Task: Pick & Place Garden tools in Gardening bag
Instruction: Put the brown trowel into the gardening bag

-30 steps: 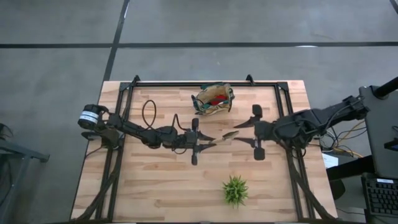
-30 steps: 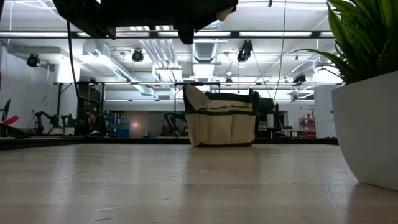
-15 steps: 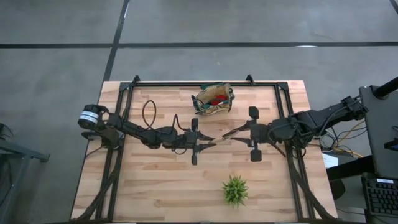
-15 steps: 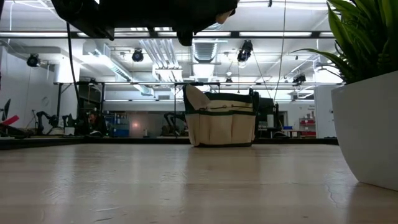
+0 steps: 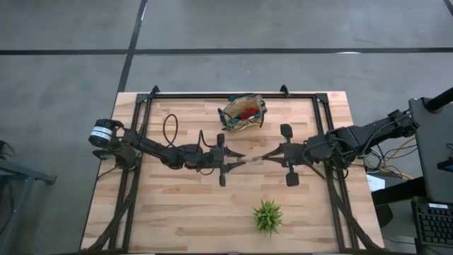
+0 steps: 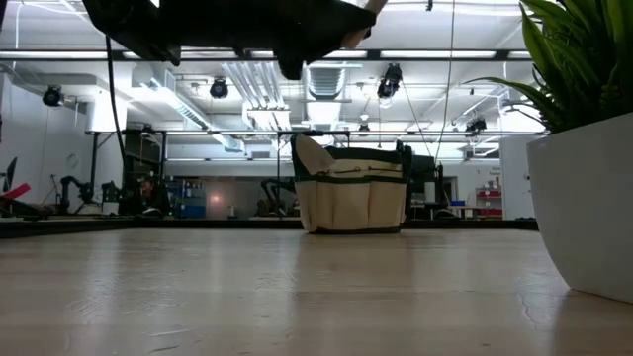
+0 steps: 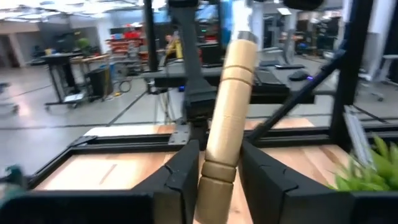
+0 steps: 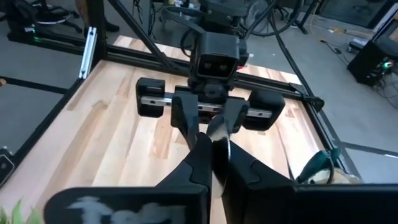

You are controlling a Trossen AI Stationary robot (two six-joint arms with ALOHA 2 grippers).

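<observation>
handover: wooden-handled metal trowel (image 5: 249, 161) is held in mid-air between both arms above mid-table, handle end toward the left arm, blade end toward the right; a tool passed across so the arm nearer the bag can carry it, by my read
left gripper: left gripper (image 5: 228, 161) sits left of centre; its fingers (image 7: 180, 180) flank the pale turned-wood handle, but whether they clamp it or have slackened I cannot tell
right gripper: right gripper (image 5: 271, 157) is right of centre, jaws closed tight on the trowel's silvery blade (right wrist view shows the metal pinched between the dark fingers (image 8: 202, 163))
bag: small round tan fabric bag with green trim (image 5: 243, 112) stands at the far edge, middle of the table, well apart from the trowel; red-and-black item (image 5: 246, 113) already lies inside
bag orientation: upright, mouth up, so tools can drop in from above
plant: spiky green plant in white pot (image 5: 267, 216) at the near edge, right of centre, not part of the job
next: left lets go, right carries the trowel far-left to the bag
</observation>
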